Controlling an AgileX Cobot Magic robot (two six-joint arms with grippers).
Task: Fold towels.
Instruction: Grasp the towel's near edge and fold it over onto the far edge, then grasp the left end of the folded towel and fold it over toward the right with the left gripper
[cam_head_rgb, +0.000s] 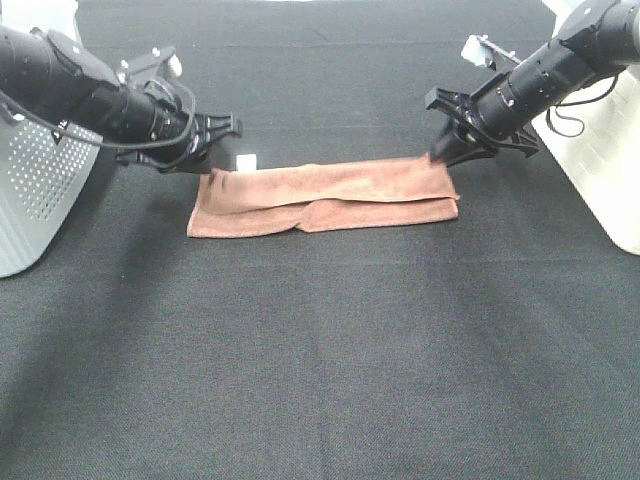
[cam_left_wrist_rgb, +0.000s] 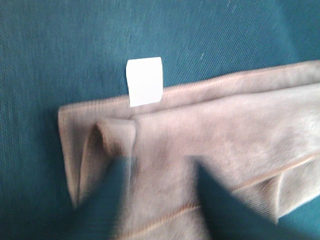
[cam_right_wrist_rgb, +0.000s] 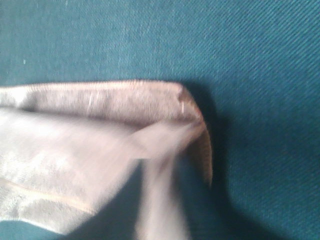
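Observation:
The rust-brown towel lies on the black table as a long folded strip, its white tag at the far left corner. My left gripper hovers over that corner. In the left wrist view the towel and tag show, with the gripper open and its blurred fingers astride the cloth. My right gripper is at the towel's far right corner. In the right wrist view a strip of the towel rises between the fingers of that gripper, which looks shut on it.
A grey perforated basket stands at the left edge behind my left arm. A white container stands at the right edge under my right arm. The black cloth table stretches in front of the towel.

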